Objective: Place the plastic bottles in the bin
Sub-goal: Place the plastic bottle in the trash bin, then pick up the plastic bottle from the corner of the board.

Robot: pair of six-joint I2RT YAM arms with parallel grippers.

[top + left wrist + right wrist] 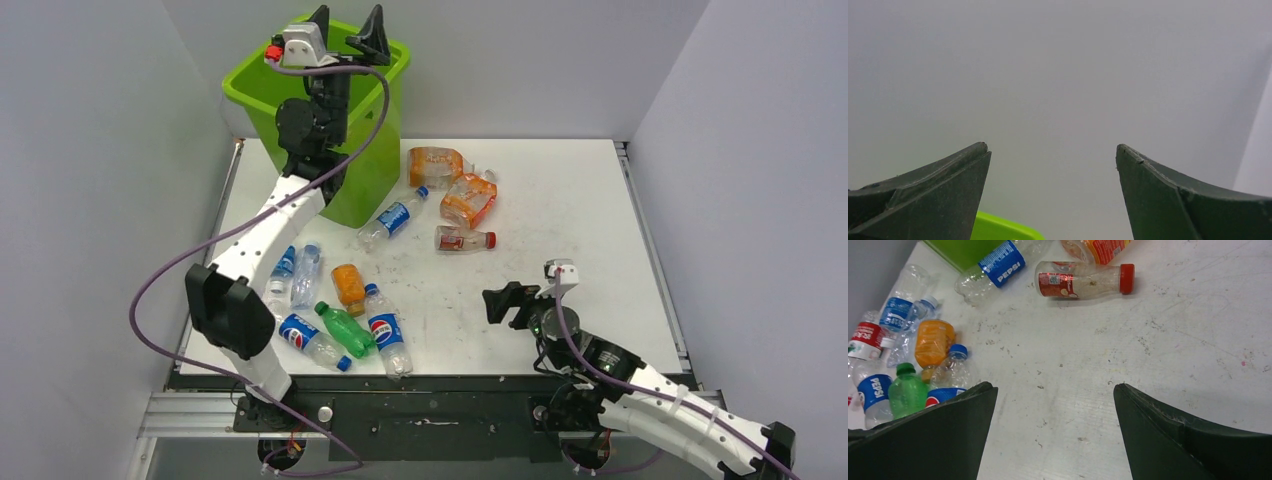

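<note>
Lime-green bin (385, 172), your left tool (347, 25) spread empty above it.
Plastic bottles (386, 333) lie scattered on the counter (570, 200) (mostly front-left); your right tool (505, 300) hangs open, holding nothing, near the front.

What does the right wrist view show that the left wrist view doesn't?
Right wrist only: the white table, carrying a clear red-capped plastic bottle, a clear blue-labelled Pepsi bottle, a small orange bottle and a small green bottle, among others. Both: a blank grey wall and a sliver of the lime-green plastic bin, plus each arm's own fingers, left gripper and right gripper, open and empty.
</note>
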